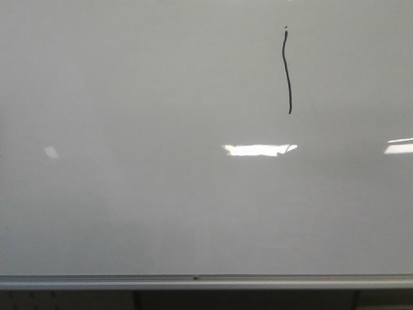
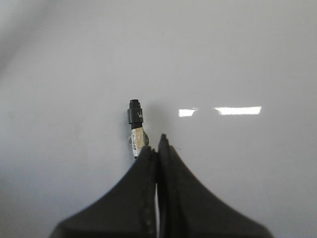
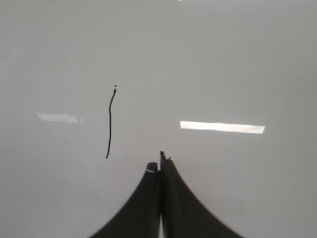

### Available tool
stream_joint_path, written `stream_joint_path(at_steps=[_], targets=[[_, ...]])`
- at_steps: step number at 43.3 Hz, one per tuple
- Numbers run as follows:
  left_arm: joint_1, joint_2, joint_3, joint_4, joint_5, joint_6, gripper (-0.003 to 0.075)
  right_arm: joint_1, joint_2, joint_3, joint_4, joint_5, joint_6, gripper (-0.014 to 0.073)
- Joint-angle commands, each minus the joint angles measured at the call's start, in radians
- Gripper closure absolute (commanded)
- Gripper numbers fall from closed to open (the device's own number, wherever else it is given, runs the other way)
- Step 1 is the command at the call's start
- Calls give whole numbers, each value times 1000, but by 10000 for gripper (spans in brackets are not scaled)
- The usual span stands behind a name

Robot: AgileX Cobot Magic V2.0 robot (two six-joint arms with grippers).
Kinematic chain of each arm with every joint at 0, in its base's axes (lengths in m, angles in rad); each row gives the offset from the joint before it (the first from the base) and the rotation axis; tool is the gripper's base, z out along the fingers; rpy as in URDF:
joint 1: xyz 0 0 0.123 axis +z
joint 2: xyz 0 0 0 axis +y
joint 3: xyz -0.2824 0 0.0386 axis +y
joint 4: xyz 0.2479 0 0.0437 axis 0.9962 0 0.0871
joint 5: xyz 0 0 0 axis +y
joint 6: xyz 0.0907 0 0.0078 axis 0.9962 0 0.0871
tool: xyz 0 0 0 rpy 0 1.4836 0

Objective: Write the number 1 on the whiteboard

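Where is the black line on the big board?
In the front view, the number 1 is on the whiteboard, upper right, just above the bright white light reflection.

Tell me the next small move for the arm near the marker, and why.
Probably draw the left gripper back a little from the whiteboard: the number 1 already stands as a whole stroke, and no arm shows near it in the front view.
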Motion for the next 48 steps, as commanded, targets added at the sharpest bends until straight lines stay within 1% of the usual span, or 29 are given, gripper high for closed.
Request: stream_joint_path(at_steps=[1,3,6,12,18,20,23,48], targets=[[0,-15,22,-3,-84,-9,741,-12,10,18,-158,-123,154,662],[0,-15,22,-3,-84,-9,741,-29,10,49,-188,-127,201,662],[0,-15,22,-3,-84,-9,741,-61,5,84,-194,-122,248,662],[0,-15,22,-3,-84,-9,741,-95,-63,150,-198,-115,254,662],[0,-15,22,-3,-84,-9,741,-101,-137,224,-198,-115,254,662],[0,-15,22,-3,-84,-9,741,-101,-161,221,-198,-58,254,662],[0,-15,22,-3,-84,-9,741,-101,-189,221,-198,-30,254,662],[0,-15,22,-3,-84,-9,741,-103,-188,222,-198,-25,253,662]])
